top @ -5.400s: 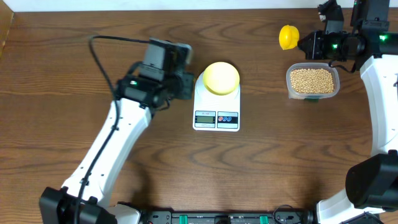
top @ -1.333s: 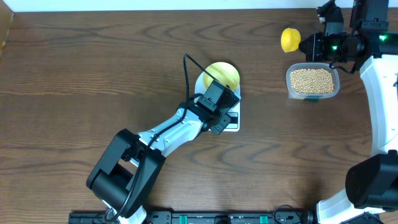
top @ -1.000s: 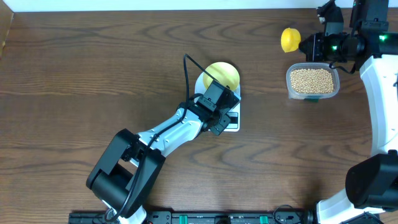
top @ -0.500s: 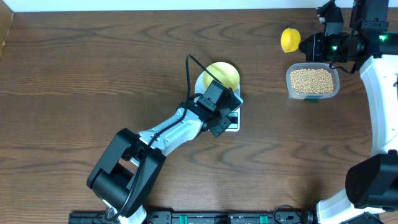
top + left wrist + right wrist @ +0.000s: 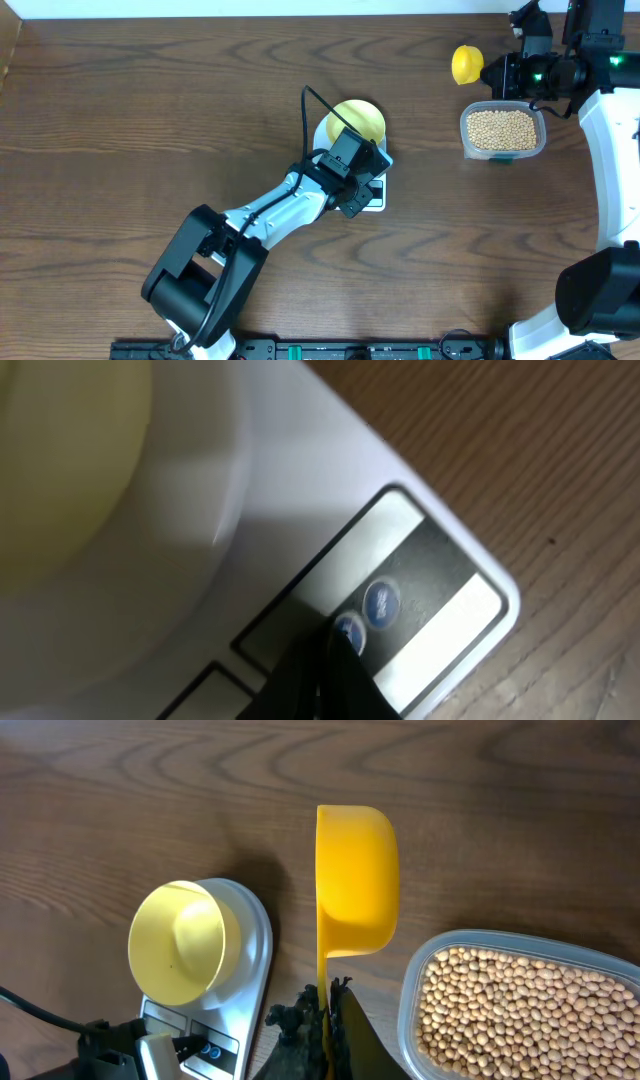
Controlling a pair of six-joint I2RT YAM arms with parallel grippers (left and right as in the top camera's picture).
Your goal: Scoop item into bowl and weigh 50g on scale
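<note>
Right, closest in, the left claw [image 5: 332, 660] is pinched shut with nothing in it, and its dark tip sits on the nearer of the two round buttons [image 5: 349, 630] at the front of the scale [image 5: 290, 510]. It looks like the zeroing press, with the empty bowl already aboard. The trick is a short, straight push: down on the button alone, no sideways drag, because a shove could slide the scale on the desk [image 5: 500, 800] or rock the bowl. Then lift clear so no weight from the arm rests on the platform while the reading settles. The display cannot be read from any view, so whether the press has registered is unknown.

Just behind the buttons, the bowl [image 5: 180, 942] sits upright on the scale's round top, pale yellow, nothing in it.

Further out, on the right, the right claw [image 5: 325, 1010] is clamped tight on the handle of the scoop [image 5: 356, 880], cup empty and tipped on its side, hovering over bare wood between the scale and the tub [image 5: 600, 970]. The beans [image 5: 510, 1010] all lie in that tub, well apart from the bowl. Best that the scoop waits until the left arm is off the scale.
</note>
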